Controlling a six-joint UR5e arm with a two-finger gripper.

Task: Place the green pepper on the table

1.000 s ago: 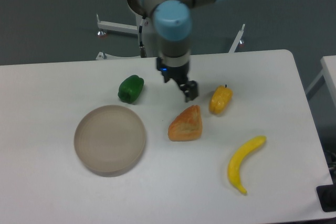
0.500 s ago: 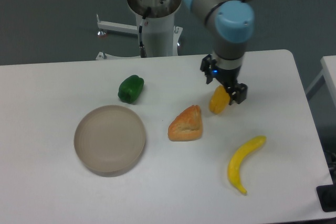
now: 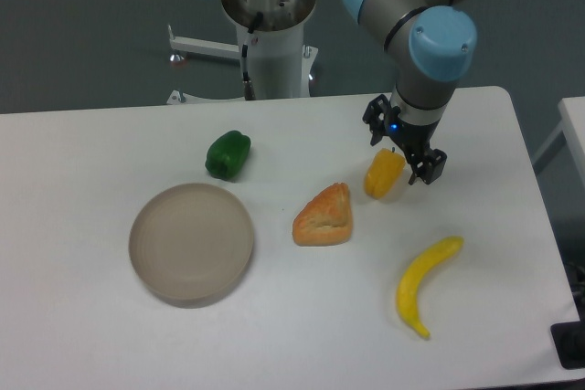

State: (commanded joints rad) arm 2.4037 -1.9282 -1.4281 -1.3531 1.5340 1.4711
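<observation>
1. The pepper (image 3: 228, 154) sits on the table (image 3: 91, 335), just above the plate (image 3: 191, 242), nowhere near the gripper (image 3: 409, 154)
2. It looks light, stiff and glossy, so likely slippery; I'd pinch it across its rounded middle
3. The plate holds nothing
4. The gripper hangs beside the yellow pepper (image 3: 384, 173), carrying nothing; its jaws are wide open

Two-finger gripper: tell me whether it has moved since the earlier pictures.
Yes. The gripper swung rightward, from left of the yellow-orange pepper to its right side.
</observation>
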